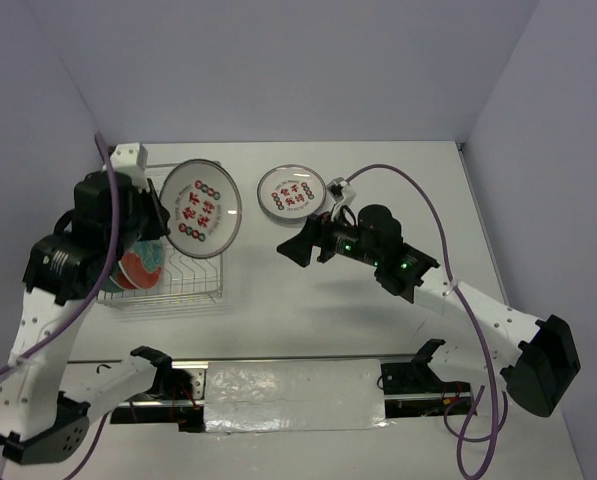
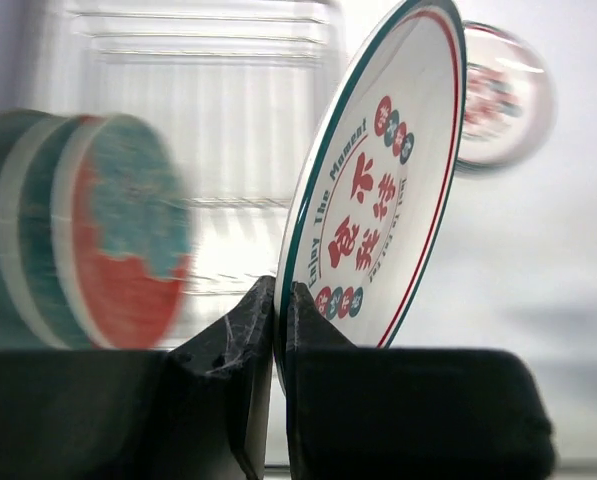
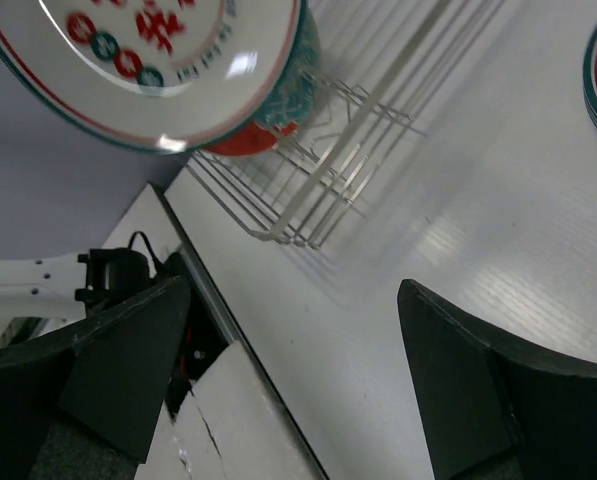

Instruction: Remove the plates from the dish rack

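Note:
My left gripper [image 1: 168,222] [image 2: 281,300] is shut on the left rim of a white plate with red characters [image 1: 200,208] [image 2: 378,190], which hangs tilted above the dish rack [image 1: 183,278]. In the right wrist view this held plate [image 3: 148,60] shows above the rack's wires [image 3: 318,170]. Red-and-teal floral plates [image 1: 138,265] [image 2: 108,240] stand on edge in the rack's left part. A second white plate with red characters [image 1: 291,190] [image 2: 503,100] lies flat on the table to the right. My right gripper [image 1: 298,248] [image 3: 293,290] hovers open over bare table just in front of that plate, holding nothing.
A metal rail with white tape [image 1: 298,390] runs along the near table edge between the arm bases. Purple cables [image 1: 433,215] trail from both arms. Grey walls close in the table at the back and on both sides.

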Robot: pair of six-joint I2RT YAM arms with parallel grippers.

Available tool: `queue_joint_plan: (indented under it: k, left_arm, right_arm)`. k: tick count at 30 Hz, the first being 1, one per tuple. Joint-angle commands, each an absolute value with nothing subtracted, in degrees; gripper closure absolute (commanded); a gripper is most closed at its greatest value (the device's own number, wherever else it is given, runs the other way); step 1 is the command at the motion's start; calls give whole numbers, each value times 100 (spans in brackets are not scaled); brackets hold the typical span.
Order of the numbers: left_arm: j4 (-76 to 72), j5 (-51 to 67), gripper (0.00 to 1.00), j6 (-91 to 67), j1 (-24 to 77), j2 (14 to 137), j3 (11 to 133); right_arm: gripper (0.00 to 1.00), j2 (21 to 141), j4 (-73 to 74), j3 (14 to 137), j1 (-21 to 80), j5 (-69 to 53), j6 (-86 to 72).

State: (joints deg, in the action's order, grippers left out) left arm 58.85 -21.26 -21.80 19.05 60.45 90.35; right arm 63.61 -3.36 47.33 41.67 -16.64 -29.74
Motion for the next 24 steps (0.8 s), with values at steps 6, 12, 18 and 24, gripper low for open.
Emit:
queue_joint_plan:
  k: [6,12,18,24]
  left_arm:
    - [3501,1235,100,-3198,1916,4835,7288]
    - [2725,1933,100,-3506,1916,4535,6654]
    - [2715,1856,86,-3446,1907,4605,6434]
    - [4067,-529,1,-3314,1907,4746,6828]
  right_arm:
    - [5,6170,-1495,4851,4201,-1732,-3190]
    - [14,6328,-1114,4922,4166,-1194,-3269]
    - [100,6258,-1714,4676,4131,-1724,-3489]
    - [100,6231,-970,4755,3615,-661,-4119]
